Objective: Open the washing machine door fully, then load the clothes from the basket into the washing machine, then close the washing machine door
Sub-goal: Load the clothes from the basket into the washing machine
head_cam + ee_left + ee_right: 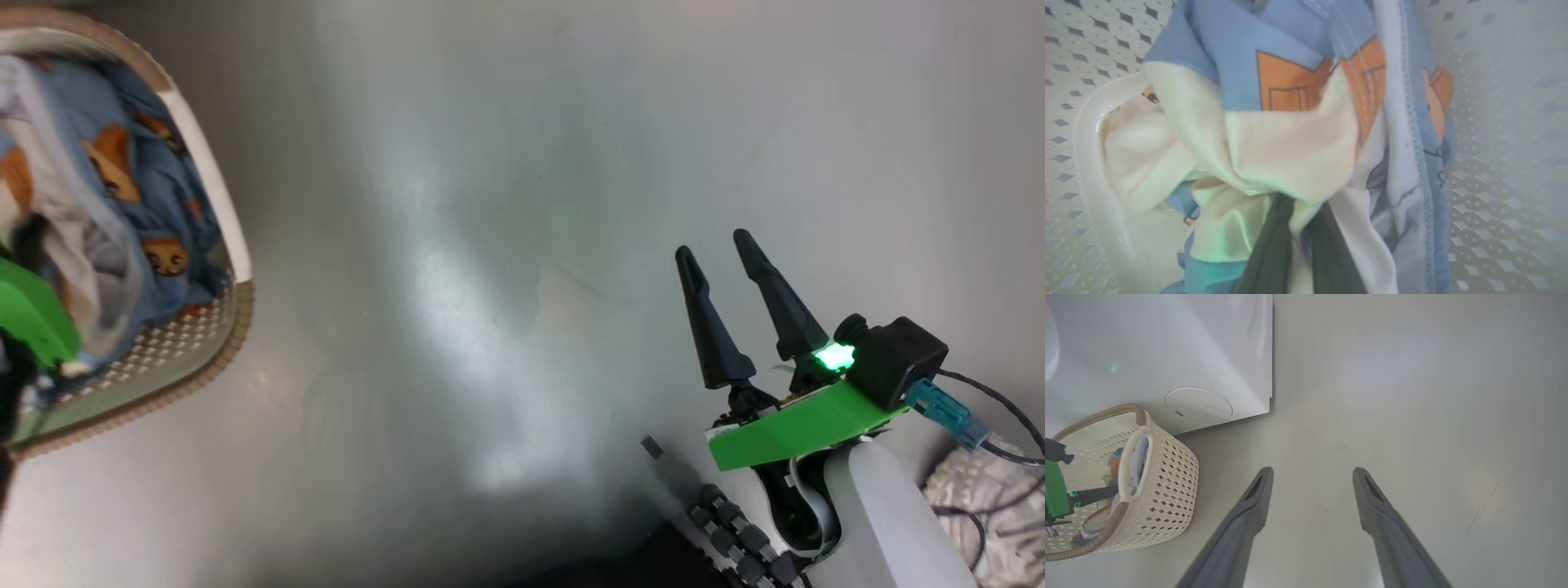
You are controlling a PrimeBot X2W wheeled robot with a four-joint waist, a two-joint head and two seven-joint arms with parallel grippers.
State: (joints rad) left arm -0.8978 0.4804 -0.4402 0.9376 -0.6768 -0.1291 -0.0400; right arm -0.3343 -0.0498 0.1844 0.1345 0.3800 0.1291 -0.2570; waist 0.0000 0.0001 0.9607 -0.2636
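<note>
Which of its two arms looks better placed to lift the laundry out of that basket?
Left. The left gripper is down in the basket, fingers closed on the clothes. The right gripper hangs open over the floor, apart from the basket.

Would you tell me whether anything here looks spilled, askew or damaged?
Nothing stands out. The clothes lie inside the basket, which stands upright on the floor beside the washing machine. The left gripper pinches the clothes; the right gripper is open above bare floor.
</note>
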